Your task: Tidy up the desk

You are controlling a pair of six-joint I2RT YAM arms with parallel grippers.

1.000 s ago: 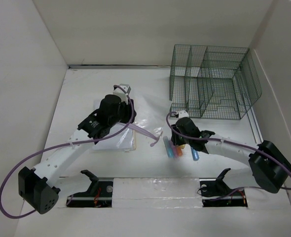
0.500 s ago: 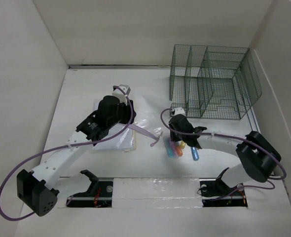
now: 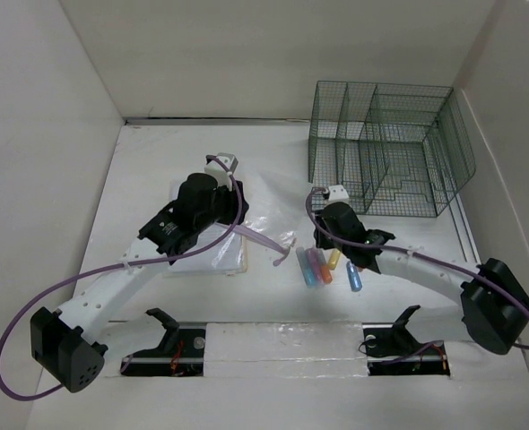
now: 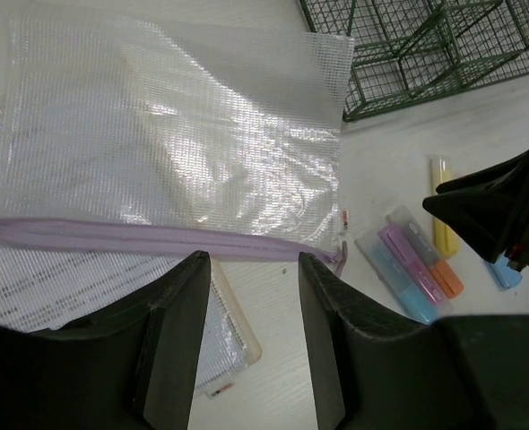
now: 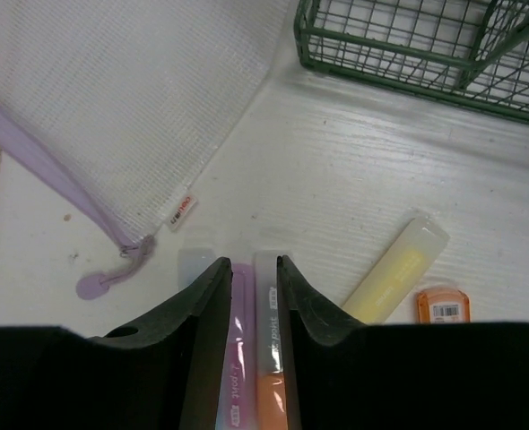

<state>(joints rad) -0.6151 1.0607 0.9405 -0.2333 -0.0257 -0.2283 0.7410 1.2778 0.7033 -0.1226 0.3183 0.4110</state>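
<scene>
The white desk [image 3: 157, 152] holds a clear mesh pouch [image 3: 266, 229] with a purple zip, lying partly on another mesh pouch. A row of highlighters [image 3: 318, 266] lies right of it: pale blue, pink, orange, yellow [image 3: 333, 259], with a blue one [image 3: 354, 278] apart. My left gripper [image 3: 221, 224] is open and empty, hovering over the zip edge of the pouch [image 4: 166, 134]. My right gripper [image 3: 325, 251] is open with a narrow gap. It hangs above the top ends of the pink [image 5: 239, 358] and orange [image 5: 266, 305] highlighters and holds nothing.
A green wire-mesh rack [image 3: 385, 148] stands at the back right, close behind the right gripper; it also shows in the right wrist view [image 5: 426, 36]. The cream zip of a second pouch lies under the pouch's edge. White panels wall the desk.
My right gripper has shifted slightly back toward the rack, uncovering more of the highlighters. The left arm has barely moved.
</scene>
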